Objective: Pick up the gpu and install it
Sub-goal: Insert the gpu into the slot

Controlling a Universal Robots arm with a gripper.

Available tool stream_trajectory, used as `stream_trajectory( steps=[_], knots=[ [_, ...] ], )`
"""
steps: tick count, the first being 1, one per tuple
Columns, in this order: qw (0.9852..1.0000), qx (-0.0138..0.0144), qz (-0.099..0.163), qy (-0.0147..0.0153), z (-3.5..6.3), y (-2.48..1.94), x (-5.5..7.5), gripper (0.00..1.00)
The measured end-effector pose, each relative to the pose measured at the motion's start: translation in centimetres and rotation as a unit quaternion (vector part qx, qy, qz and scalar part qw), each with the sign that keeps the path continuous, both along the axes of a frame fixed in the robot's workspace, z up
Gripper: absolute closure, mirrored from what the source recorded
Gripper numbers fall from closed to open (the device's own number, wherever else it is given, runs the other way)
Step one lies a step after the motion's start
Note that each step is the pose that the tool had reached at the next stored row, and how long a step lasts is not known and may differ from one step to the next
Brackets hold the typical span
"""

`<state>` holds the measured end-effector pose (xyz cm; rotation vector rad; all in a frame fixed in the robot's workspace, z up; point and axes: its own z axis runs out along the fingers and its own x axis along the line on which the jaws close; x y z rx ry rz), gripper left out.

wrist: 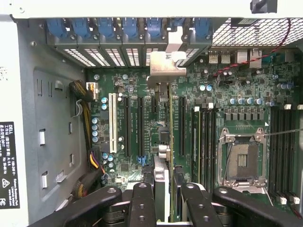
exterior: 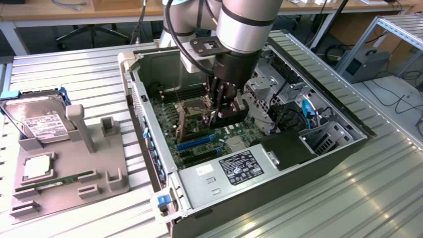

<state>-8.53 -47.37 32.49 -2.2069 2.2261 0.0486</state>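
gpu [wrist: 164, 142] upright inside case [exterior: 290, 173] — end effector-held [wrist: 164, 198]

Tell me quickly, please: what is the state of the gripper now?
Gripper: closed on the gpu, holding it edge-on over the motherboard inside the computer case.

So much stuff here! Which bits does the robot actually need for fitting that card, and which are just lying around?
In use:
- gpu, held edge-on between the fingers, its silvery bracket at the case's rear slots
- open computer case with its motherboard

Just lying about:
- hard drive in the grey holder
- green RAM stick on that holder
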Motion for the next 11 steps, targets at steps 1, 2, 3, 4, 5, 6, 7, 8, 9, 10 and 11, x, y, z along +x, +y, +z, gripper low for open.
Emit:
stream_trajectory(
  steps=[1, 2, 3, 4, 5, 6, 7, 8, 9, 10, 11],
  knots=[
    [1.0000, 0.0000, 0.000, 0.0000, -0.01, 0.00, -0.05, 0.73],
    [1.0000, 0.0000, 0.000, 0.0000, -0.02, 0.00, -0.10, 0.73],
    [1.0000, 0.0001, 0.000, 0.0000, -0.04, 0.00, -0.14, 0.73],
    [1.0000, 0.0001, 0.000, 0.0000, -0.04, 0.00, -0.19, 0.73],
    [1.0000, 0.0000, 0.000, 0.0000, -0.05, 0.00, -0.23, 0.73],
    [1.0000, 0.0000, 0.000, 0.0000, -0.06, 0.00, -0.27, 0.73],
    [1.0000, 0.0001, 0.000, 0.0000, -0.07, 0.00, -0.31, 0.73],
    [1.0000, 0.0000, 0.000, 0.0000, -0.08, 0.00, -0.35, 0.73],
    [1.0000, 0.0000, 0.000, 0.0000, -0.09, 0.00, -0.39, 0.73],
    [1.0000, 0.0000, 0.000, 0.0000, -0.10, 0.00, -0.42, 0.73],
    [1.0000, 0.0000, 0.000, 0.0000, -0.11, 0.00, -0.46, 0.73]
  ],
)
